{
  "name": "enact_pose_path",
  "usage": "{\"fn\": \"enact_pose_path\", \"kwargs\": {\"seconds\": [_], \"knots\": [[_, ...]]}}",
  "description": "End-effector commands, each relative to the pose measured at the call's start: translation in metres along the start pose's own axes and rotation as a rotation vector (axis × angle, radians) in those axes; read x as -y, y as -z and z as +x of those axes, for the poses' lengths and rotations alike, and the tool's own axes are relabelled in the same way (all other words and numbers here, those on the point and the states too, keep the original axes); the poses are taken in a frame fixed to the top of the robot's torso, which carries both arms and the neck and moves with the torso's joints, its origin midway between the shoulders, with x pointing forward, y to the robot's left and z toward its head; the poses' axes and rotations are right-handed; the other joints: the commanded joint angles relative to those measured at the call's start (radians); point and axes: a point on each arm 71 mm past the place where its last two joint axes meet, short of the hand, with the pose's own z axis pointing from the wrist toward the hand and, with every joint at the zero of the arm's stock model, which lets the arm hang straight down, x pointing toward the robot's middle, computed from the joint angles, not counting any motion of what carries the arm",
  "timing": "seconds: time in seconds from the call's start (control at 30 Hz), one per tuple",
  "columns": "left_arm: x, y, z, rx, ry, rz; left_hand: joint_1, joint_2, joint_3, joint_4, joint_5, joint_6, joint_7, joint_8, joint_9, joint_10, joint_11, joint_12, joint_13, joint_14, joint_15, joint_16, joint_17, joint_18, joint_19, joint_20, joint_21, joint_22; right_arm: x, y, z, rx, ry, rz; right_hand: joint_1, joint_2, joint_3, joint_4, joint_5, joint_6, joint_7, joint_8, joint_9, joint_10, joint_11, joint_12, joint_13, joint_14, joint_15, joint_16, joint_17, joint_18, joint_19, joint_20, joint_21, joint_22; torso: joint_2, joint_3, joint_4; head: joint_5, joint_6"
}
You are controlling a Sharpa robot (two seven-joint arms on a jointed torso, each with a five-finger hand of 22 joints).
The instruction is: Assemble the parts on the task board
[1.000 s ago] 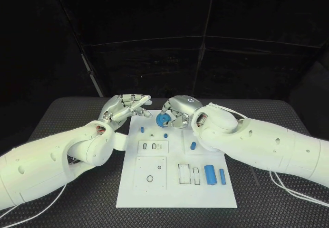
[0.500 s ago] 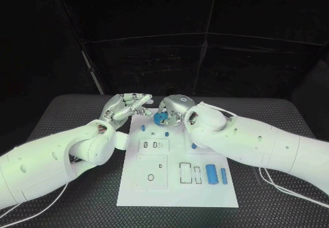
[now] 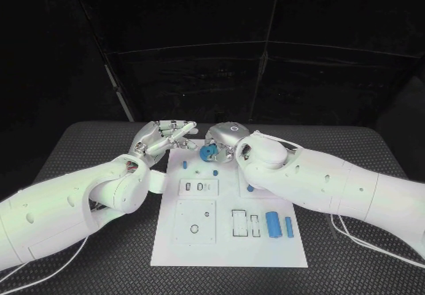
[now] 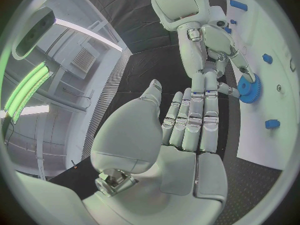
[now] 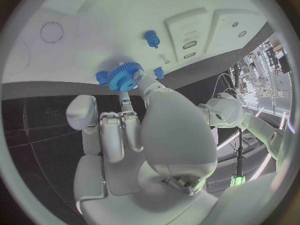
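Black textured desk [image 3: 80,160]: carries the whole set-up, largest item in view.

Task board [image 3: 228,215]: white plate at the desk's middle, with rectangular and round recesses. Two blue cylinders [image 3: 272,224] lie side by side near its right edge; a small blue peg [image 3: 184,165] and another small blue piece [image 3: 250,188] sit further up the board.

Right hand [image 3: 226,144]: at the board's far end. Its fingers [image 5: 128,112] pinch the blue gear, the rest curled in behind.

Left hand [image 3: 162,140]: just beside the right hand, off the board's far left corner. Its fingers [image 4: 194,117] lie straight and close together, holding nothing and pointing towards the gear.

Blue gear [image 3: 209,152]: toothed wheel, held in the right hand's fingertips right over the board's far end; whether it touches the surface I cannot tell.

Step in hand, by judgement: seating the gear on the board. The next move likely calls for lining its centre hole with the matching post, lowering it squarely, then letting go without tilting it.
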Motion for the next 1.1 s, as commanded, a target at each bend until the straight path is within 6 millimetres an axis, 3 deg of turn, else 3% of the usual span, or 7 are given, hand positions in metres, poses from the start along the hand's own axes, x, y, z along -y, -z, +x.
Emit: {"fn": "enact_pose_path", "kwargs": {"seconds": [0.03, 0.43, 0.73, 0.87, 1.1], "knots": [[0.0015, -0.0007, 0.0019, -0.014, 0.002, 0.008, 0.001, 0.011, -0.004, -0.002, 0.004, 0.006, 0.004, -0.005, -0.001, 0.005, 0.005, -0.005, -0.001, -0.006, 0.0, 0.003, 0.002, 0.008, 0.0, 0.004, 0.003, 0.001, 0.0028, -0.0007, 0.0025, -0.035, 0.035, 0.016, -0.012, 0.001, 0.008, -0.001, -0.007, 0.019, -0.016, -0.004, 0.002, -0.005, 0.004, -0.006, 0.099, 0.092, 0.002, 0.004, 0.188, -0.019, -0.002, 0.001, 0.004, 0.0, -0.001, -0.0002, -0.0002, 0.0, -0.001], [0.0013, -0.0009, 0.0016, -0.014, 0.002, 0.007, 0.001, 0.011, -0.004, -0.002, 0.004, 0.006, 0.004, -0.005, -0.001, 0.005, 0.005, -0.005, -0.001, -0.006, 0.0, 0.003, 0.002, 0.008, 0.0, 0.004, 0.003, 0.001, 0.0073, -0.0008, 0.0047, -0.059, 0.06, 0.035, -0.042, -0.022, 0.005, -0.006, -0.02, -0.015, -0.002, -0.037, 0.0, -0.026, 0.016, -0.026, 0.072, 0.092, 0.011, 0.004, 0.188, -0.019, -0.004, 0.008, 0.0, -0.004, 0.0, 0.0, -0.0007, 0.0, -0.004], [0.001, -0.0012, 0.0019, -0.014, 0.003, 0.006, 0.002, 0.012, -0.005, -0.003, 0.004, 0.008, 0.003, -0.006, -0.001, 0.007, 0.005, -0.006, -0.001, -0.007, 0.0, 0.003, 0.004, 0.008, -0.001, 0.004, 0.004, 0.002, 0.0061, -0.0003, 0.0053, -0.071, 0.063, 0.029, -0.063, -0.037, -0.014, -0.004, 0.006, -0.017, 0.0, -0.048, 0.003, -0.029, 0.019, -0.029, 0.069, 0.092, 0.015, 0.004, 0.187, -0.018, -0.004, 0.013, -0.002, -0.006, 0.0, -0.0002, -0.0002, -0.001, -0.006], [0.001, -0.0013, 0.0017, -0.014, 0.002, 0.006, 0.002, 0.012, -0.005, -0.003, 0.004, 0.008, 0.003, -0.006, -0.001, 0.007, 0.005, -0.006, -0.001, -0.007, 0.0, 0.003, 0.004, 0.008, -0.001, 0.004, 0.004, 0.002, 0.0075, 0.0001, 0.0049, -0.065, 0.062, 0.034, -0.071, -0.04, -0.022, -0.003, 0.007, -0.018, 0.0, -0.052, 0.003, -0.031, 0.019, -0.031, 0.067, 0.085, 0.015, -0.006, 0.158, -0.04, 0.055, 0.014, 0.056, 0.115, 0.0, -0.0004, -0.0007, 0.0, -0.007], [0.0007, -0.0016, 0.0019, -0.014, 0.003, 0.006, 0.002, 0.012, -0.005, -0.003, 0.004, 0.008, 0.003, -0.006, -0.001, 0.007, 0.005, -0.006, -0.001, -0.007, 0.0, 0.003, 0.004, 0.008, -0.001, 0.004, 0.004, 0.002, 0.0077, 0.0004, 0.0042, -0.056, 0.059, 0.035, -0.081, -0.042, -0.033, 0.0, 0.006, -0.02, 0.0, -0.058, 0.003, -0.032, 0.02, -0.032, 0.065, 0.084, 0.015, -0.008, 0.153, -0.042, 0.062, 0.014, 0.062, 0.125, 0.0, 0.0, -0.0005, -0.001, -0.008]]}}
